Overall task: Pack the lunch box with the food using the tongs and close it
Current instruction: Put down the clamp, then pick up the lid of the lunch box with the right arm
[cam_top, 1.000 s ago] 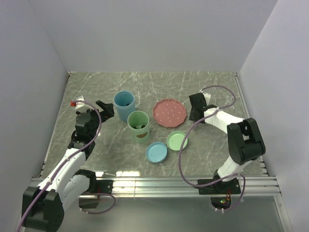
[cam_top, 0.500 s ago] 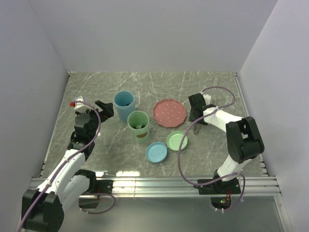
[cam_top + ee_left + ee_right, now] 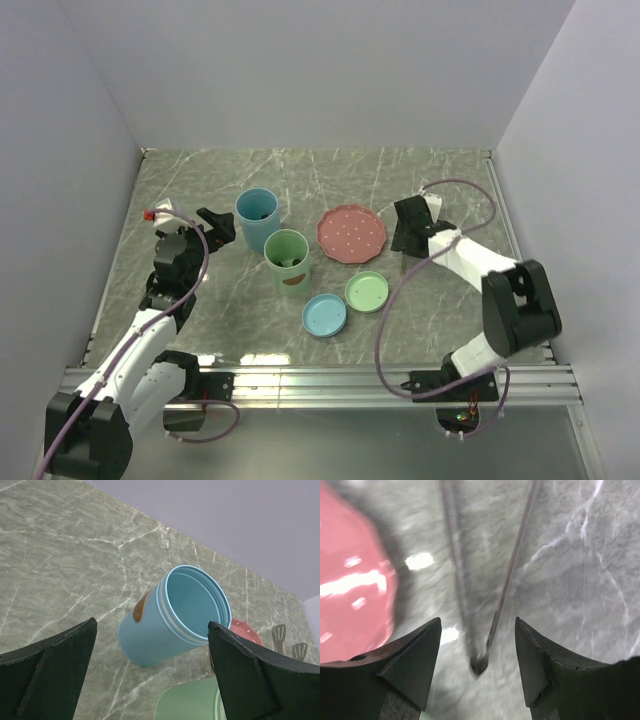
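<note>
Your right gripper (image 3: pixel 477 625) stands with its fingers spread wide and nothing gripped. In the right wrist view the tongs (image 3: pixel 510 570) lie flat on the marble table (image 3: pixel 200 180) in the gap between the two fingers. Their joined end sits near the fingertips and the two slim arms run away from the camera; neither arm is seen to touch a finger. That view is blurred, so fine contact cannot be read. The pink plate (image 3: pixel 350 580) is just left of the tongs there, and from above the right gripper hangs just beside the plate's right edge, covering the tongs. Your left gripper (image 3: pixel 151 625) is also fully spread and holds nothing. It faces the blue container (image 3: pixel 150 640), which stands upright with its mouth open between the fingers but apart from them. The green container (image 3: pixel 290 275) stands just in front of the blue one, with the plate to its right. The blue lid (image 3: pixel 325 314) and the green lid (image 3: pixel 367 291) lie side by side on the table, nearer the arm bases, both off the containers. You cannot tell from these views what is inside either container.
</note>
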